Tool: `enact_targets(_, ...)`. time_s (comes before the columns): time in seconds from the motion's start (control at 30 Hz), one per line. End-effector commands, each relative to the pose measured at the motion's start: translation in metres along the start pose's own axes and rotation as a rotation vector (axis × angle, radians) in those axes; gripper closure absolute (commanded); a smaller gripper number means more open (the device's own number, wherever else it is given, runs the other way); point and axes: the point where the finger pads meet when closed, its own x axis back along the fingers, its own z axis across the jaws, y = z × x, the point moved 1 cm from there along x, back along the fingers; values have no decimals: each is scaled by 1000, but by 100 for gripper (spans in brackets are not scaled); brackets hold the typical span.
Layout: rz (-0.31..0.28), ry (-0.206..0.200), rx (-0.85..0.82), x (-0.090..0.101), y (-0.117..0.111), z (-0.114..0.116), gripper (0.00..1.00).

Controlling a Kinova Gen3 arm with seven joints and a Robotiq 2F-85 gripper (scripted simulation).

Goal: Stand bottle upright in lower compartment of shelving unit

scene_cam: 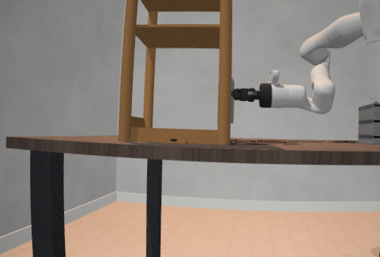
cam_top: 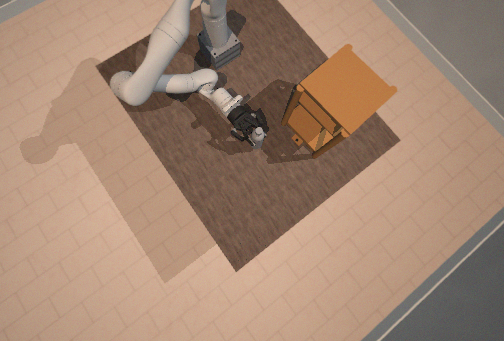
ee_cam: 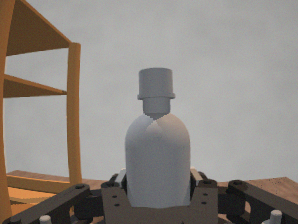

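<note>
A grey bottle (ee_cam: 157, 156) (cam_top: 257, 136) with a grey cap stands upright, cap up, between my fingers. My gripper (ee_cam: 158, 178) (cam_top: 249, 129) (scene_cam: 241, 94) is shut on its lower body and holds it well above the table. In the exterior view only a grey sliver of the bottle (scene_cam: 232, 112) shows beside the right post of the wooden shelving unit (scene_cam: 225, 47) (cam_top: 345, 88) (ee_cam: 73, 116). The bottle is outside the unit, level with the lower compartment's opening. The compartment's floor (scene_cam: 173, 135) looks empty.
The shelving unit stands on a dark wooden table (cam_top: 240, 203) (scene_cam: 188, 153) near its right corner. The arm's grey base (cam_top: 220, 50) (scene_cam: 369, 123) sits at the table's back. The arm's elbow (cam_top: 125, 88) reaches out to the left.
</note>
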Motion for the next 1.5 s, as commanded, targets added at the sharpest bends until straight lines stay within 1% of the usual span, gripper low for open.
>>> enact_targets(0.0, 0, -6, -12, 0, 1, -12, 100)
enact_targets(0.4, 0, -6, -12, 0, 1, -47, 100)
enact_targets(0.47, 0, -6, -12, 0, 1, -47, 100)
enact_targets(0.77, 0, -6, -12, 0, 0, -65, 100)
enact_targets(0.97, 0, -6, -12, 0, 0, -71, 100)
enact_targets(1.47, -1, -6, -12, 0, 0, -74, 100)
